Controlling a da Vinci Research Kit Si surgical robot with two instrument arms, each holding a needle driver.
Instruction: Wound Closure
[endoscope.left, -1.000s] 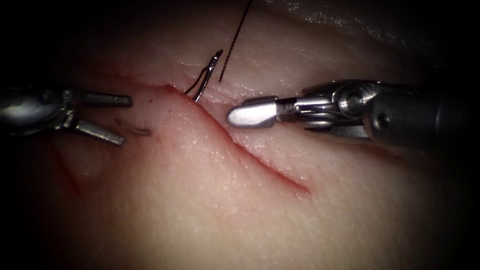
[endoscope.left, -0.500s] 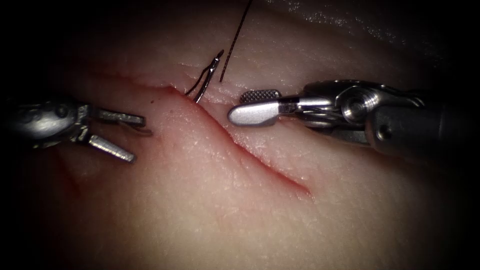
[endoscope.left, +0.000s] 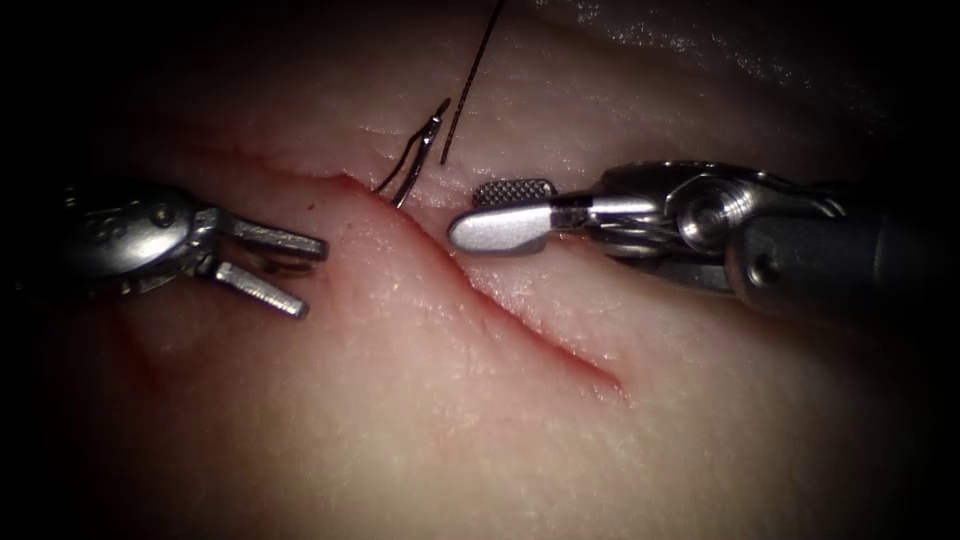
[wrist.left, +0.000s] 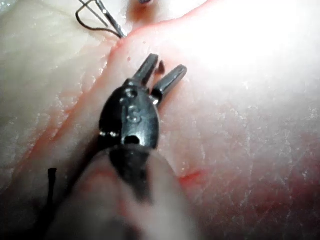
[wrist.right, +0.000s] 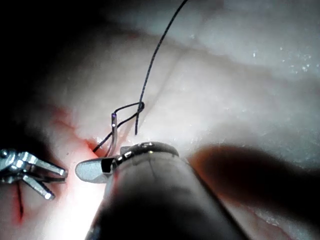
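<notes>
The cut runs diagonally across the tissue. The curved needle stands in the tissue at the cut's upper end, just on its right side, with its tail end sticking up and free. Neither tool holds it. The dark thread hangs from above and ends beside the needle. My left tool is left of the cut with its jaws open and holding nothing. My right tool lies right of the cut, just below the needle, with its jaws slightly open and holding nothing. The needle stands beyond the left tool.
Red fluid lines the cut's edges and stains the tissue under the left tool. A small dark spot marks the tissue left of the cut. The left tool is across the cut from the needle and thread.
The left tool has moved right toward the cut, its jaws narrowing a little. The right tool's jaws have opened slightly. The needle and thread have stayed put.
</notes>
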